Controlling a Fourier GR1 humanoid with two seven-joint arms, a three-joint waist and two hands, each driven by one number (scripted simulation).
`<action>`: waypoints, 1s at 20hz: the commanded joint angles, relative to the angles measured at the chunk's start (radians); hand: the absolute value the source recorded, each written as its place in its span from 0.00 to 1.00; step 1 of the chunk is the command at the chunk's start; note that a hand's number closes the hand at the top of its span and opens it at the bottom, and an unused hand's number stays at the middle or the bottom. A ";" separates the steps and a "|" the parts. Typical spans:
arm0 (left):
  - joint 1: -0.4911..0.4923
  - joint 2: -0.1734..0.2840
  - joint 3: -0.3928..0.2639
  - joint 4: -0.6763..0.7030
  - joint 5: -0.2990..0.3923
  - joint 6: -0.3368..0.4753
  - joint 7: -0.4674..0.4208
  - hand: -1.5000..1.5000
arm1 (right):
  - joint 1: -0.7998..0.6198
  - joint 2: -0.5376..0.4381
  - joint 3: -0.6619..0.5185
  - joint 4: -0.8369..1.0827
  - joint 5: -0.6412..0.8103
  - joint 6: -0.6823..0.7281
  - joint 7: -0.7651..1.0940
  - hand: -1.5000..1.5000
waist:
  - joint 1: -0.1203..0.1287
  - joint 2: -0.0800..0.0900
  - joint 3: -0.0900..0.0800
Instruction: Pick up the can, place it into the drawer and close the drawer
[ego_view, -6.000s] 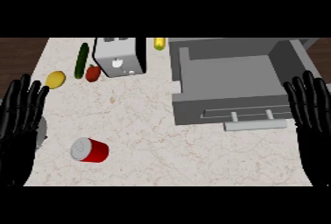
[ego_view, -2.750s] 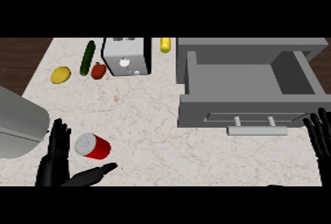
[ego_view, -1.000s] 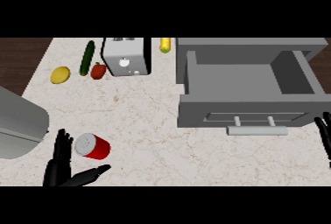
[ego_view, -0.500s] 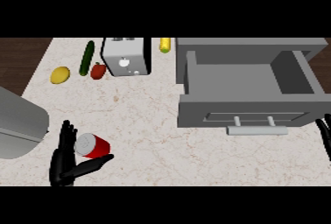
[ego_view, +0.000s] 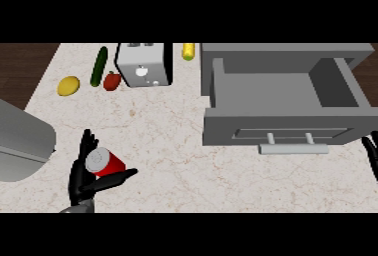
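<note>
Left black robot hand cups the red cylindrical can on the speckled counter — grey drawer open.

A silver toaster stands on the speckled bench at about 11 o'clock near the far edge, with a yellow item, perhaps a banana or corn cob, just to its right at 12 o'clock. To the toaster's left lie a red pepper, a dark green cucumber set lengthwise just beside it, and a lemon farthest out at 10 o'clock. Dark wooden floor shows beyond the bench's left edge.
</note>
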 joint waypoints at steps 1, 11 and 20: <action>-0.011 -0.037 -0.016 0.048 -0.001 0.006 -0.058 0.00 | 0.074 0.027 0.033 -0.040 0.019 0.017 -0.032 0.00 | -0.001 0.000 0.000; -0.065 -0.015 -0.046 -0.045 0.053 -0.046 0.068 1.00 | 0.025 -0.010 -0.055 -0.042 -0.043 0.024 0.026 0.00 | -0.001 0.000 0.000; -0.178 0.074 0.015 0.041 0.113 -0.145 0.060 1.00 | 0.112 0.028 -0.020 -0.060 -0.036 0.042 -0.057 0.00 | -0.005 0.000 0.000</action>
